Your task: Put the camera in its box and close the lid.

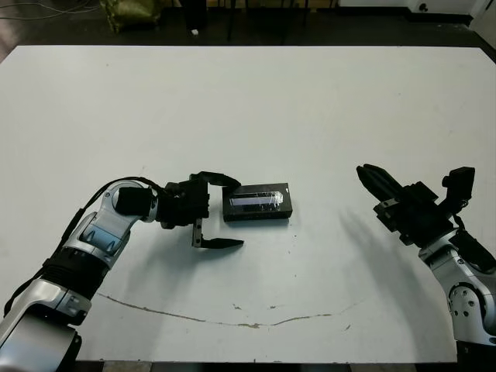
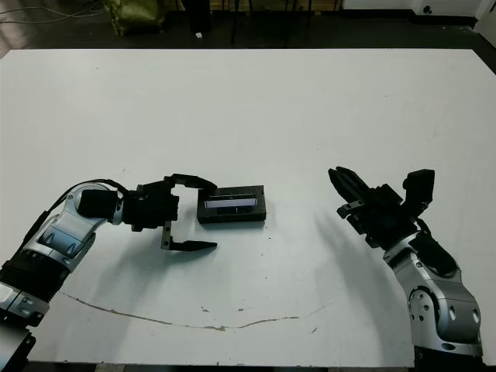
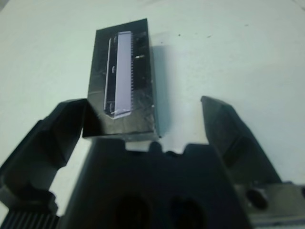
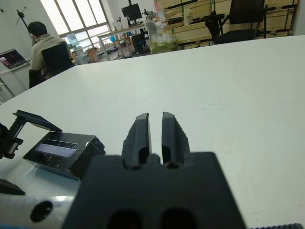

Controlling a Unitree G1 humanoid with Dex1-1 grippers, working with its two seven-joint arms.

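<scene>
The box [image 1: 256, 211] lies at the middle of the white table with the lid [image 3: 125, 71] resting flat on it, the lid's glossy grey strip facing up. No white lining shows. The camera is out of view. My left gripper [image 1: 238, 213] is open and straddles the box's left end, one finger [image 1: 221, 180] behind it and the other finger [image 1: 221, 244] in front. In the left wrist view that end sits close to one finger [image 3: 66, 124]. My right gripper [image 1: 373, 180] hovers well off to the right, shut on nothing, pointing past the box toward the table's far side.
A thin dark crack line [image 1: 232, 318] runs across the table near its front edge. Beyond the table's far edge [image 1: 248, 45] the floor is dark. A seated person [image 4: 45, 50] and office chairs show past the table in the right wrist view.
</scene>
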